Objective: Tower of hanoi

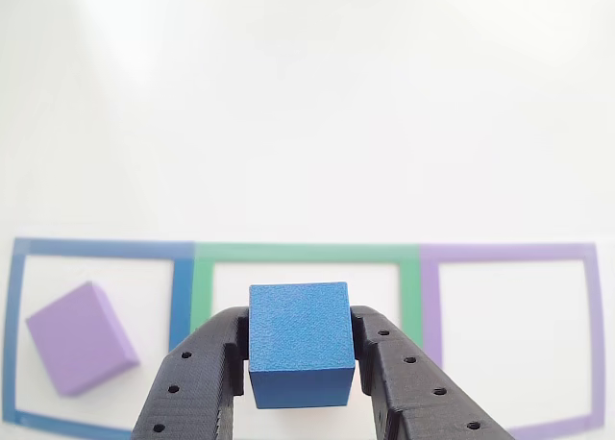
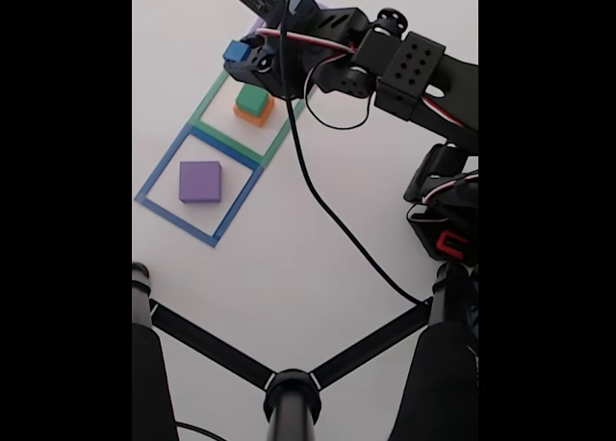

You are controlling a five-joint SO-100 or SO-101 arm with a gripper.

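Other view: end effector (image 1: 300,363) clamping blue cube (image 1: 299,342)

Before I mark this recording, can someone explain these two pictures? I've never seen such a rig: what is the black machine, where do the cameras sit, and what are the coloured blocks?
The machine is a small black robot arm on a white table. The fixed view looks down on the whole scene. The other view looks out between the two black fingers of the gripper, which is shut on a small matte blue cube.

Three taped square outlines lie in a row: blue, green, purple. A flat purple square block lies in the blue outline. In the green outline, a green block sits on an orange one.
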